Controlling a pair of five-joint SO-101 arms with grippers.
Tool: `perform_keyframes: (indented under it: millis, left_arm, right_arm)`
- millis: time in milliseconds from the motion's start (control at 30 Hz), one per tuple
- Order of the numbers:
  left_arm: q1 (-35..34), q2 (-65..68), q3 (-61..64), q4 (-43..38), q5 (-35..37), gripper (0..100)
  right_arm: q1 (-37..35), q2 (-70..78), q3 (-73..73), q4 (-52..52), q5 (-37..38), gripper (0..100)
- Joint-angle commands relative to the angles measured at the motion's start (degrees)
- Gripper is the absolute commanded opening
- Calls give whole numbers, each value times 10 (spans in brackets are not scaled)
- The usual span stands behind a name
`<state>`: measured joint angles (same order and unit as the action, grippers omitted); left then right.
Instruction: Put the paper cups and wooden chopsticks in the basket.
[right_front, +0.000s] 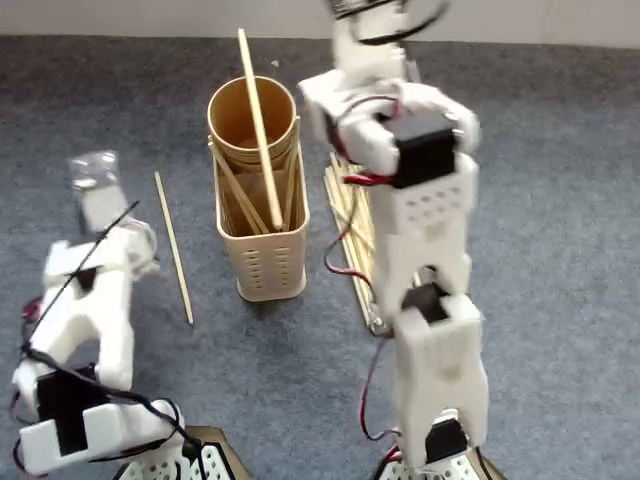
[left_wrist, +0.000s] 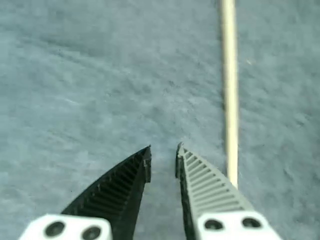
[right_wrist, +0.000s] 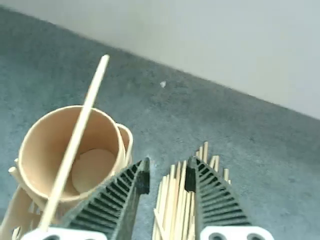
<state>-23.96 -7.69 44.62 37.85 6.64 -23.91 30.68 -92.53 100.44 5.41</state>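
Left of the slotted beige plastic basket (right_front: 262, 265), the empty, narrowly parted left gripper (left_wrist: 163, 152) is just left of the loose pale wooden chopstick (left_wrist: 229, 75), while the equally narrow right gripper (right_wrist: 167, 167) hangs above the chopstick pile (right_wrist: 173, 202) right of the basket.

hidden and cut-off parts
the right arm (right_front: 425, 220) covers most of the chopstick pile (right_front: 342, 205), so its count cannot be told. the basket (right_front: 265, 255) wall hides the lower part of the paper cup (right_front: 250, 115). 1 loose chopstick (left_wrist: 229, 75) runs off the picture's edge and passes behind the left gripper (left_wrist: 163, 155).
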Motion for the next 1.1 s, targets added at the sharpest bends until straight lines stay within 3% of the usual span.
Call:
perform_keyframes:
  millis: [0,100,233,367,533,667,800,933,1067]
  left_arm:
    - [-26,-30,-201,239,-87,108]
    - [-28,-1,-416,452,-124,109]
    - [-45,117,-710,644,-127,109]
    - [-73,227,-785,650,-109,110]
    - [-51,222,-785,650,-101,157]
    - [20,176,-742,650,-80,161]
    - [74,154,-710,650,-59,161]
    - [80,172,-647,646,-54,161]
    - [51,258,-604,611,-58,164]
  right_arm:
    - [15,-155,223,6,33,130]
    - [27,-249,358,6,46,130]
    - [39,-380,462,7,78,130]
    - [95,-481,630,7,151,130]
    - [193,-562,841,0,212,130]
    - [237,-677,1028,-96,208,130]
    - [231,-830,1266,-191,208,130]
    - [235,-923,1528,-347,208,130]
    - [235,-943,1621,-403,194,130]
